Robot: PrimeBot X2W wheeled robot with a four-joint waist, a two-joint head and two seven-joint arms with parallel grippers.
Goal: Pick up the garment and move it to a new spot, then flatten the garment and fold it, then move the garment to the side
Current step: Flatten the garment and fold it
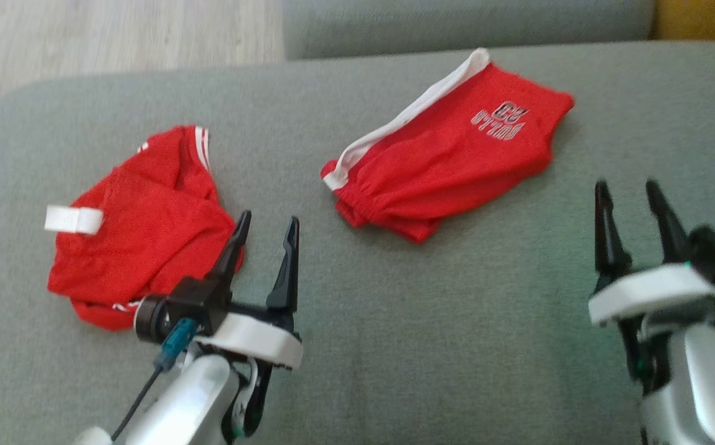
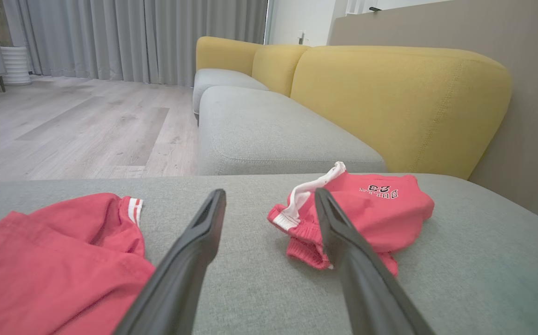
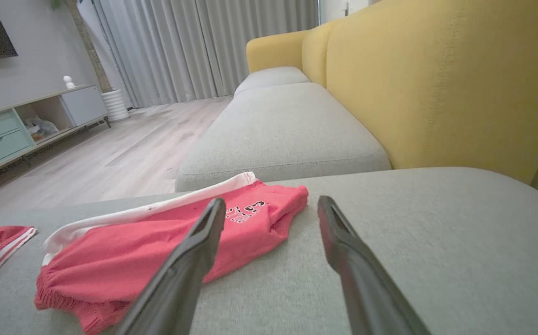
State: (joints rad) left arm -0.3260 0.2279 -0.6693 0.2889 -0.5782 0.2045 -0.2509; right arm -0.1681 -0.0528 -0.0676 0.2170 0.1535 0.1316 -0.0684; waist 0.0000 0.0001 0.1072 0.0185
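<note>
As the head camera looks down on the grey seat cushion, two red pieces lie well apart: the crumpled red garment at the left of the frame, a white tab on its left edge, and the folded red shorts upper right of centre, with a white side stripe and lettering showing. The left gripper is lower left with its fingers spread, and one tip overlaps the crumpled garment's right edge; I cannot tell whether it touches. The right gripper, lower right, is spread too and holds nothing, above bare cushion. Over to the left wrist view: the crumpled garment fills the lower left corner, the shorts sit just behind the right-hand finger, and here we get the yellow backrest, wooden floor and grey curtains. The right wrist view brings the shorts close at lower left behind its left-hand finger, a sliver of the crumpled garment at the far left edge, and a pale cabinet at the left.
</note>
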